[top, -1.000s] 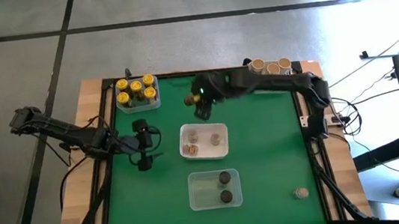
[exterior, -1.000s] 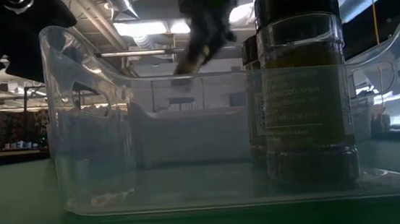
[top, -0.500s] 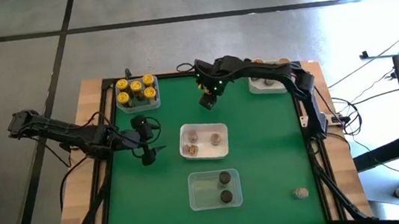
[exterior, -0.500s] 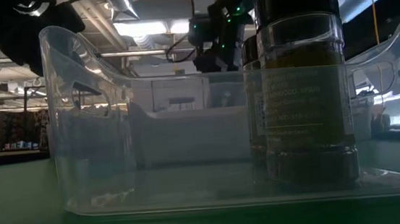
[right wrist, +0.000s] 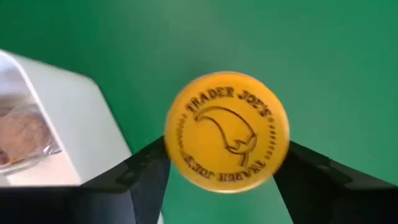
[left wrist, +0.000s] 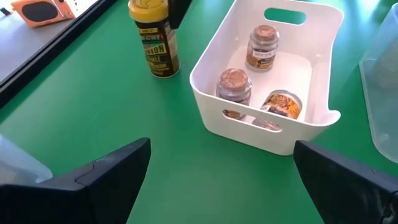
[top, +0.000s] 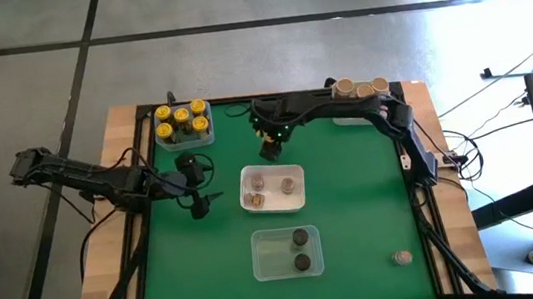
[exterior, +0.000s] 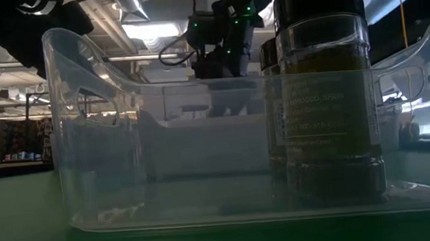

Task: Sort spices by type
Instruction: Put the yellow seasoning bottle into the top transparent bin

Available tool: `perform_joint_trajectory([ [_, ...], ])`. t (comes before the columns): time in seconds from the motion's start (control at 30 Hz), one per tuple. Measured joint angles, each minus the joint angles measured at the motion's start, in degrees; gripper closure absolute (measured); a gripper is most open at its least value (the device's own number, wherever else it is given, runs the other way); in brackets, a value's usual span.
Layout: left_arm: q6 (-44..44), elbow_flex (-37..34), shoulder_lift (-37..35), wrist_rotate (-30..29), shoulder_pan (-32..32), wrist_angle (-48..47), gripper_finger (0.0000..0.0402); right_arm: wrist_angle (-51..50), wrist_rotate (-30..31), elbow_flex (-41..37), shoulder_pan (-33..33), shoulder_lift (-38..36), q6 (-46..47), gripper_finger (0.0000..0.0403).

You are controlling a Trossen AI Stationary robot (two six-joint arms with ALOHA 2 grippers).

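Now the right gripper (right wrist: pixel 221 171), having just set down the yellow-lidded jar (right wrist: pixel 226 131) standing beside the white bin (left wrist: pixel 217 68), is seen with fingers spread either side of its lid, unclosed, so release is judged under way; left gripper (left wrist: pixel 221 174) waits open nearby.

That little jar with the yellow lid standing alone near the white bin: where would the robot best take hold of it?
Probably around the lid, coming straight down from above. The yellow-lidded jar stands upright on the green mat, apart from the white bin, so its round sides are free. The right gripper is still above it, one dark finger on each side of the lid. The left gripper waits open, farther off.
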Motion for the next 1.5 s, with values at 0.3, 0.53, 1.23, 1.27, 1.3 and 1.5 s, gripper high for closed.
perform_joint_trajectory([
  [0.3,-1.33,0.00,0.00,0.05,0.00,-0.12,0.0009,-1.46,0.03,-0.07,0.52,-0.63,0.03,0.0094],
  [0.53,-2.32,2.24,0.01,0.38,1.57,-0.26,0.0009,-8.52,6.91,-0.04,1.95,-6.97,-0.28,0.0071],
  [1.23,3.02,24.35,26.53,9.36,18.78,0.05,0.0009,-13.56,29.07,-23.92,14.75,-29.24,14.86,0.0072],
  [1.27,3.00,25.47,28.05,9.40,19.27,0.12,0.0009,-12.66,29.33,-26.51,15.31,-30.94,16.70,0.0072],
  [1.3,2.55,26.52,29.61,9.39,19.75,0.33,0.0009,-11.76,29.57,-28.80,15.88,-32.33,18.31,0.0072],
  [1.5,1.75,29.90,37.01,9.38,21.97,7.40,0.0009,-10.00,29.90,-38.46,18.87,-38.84,26.30,0.0072],
])
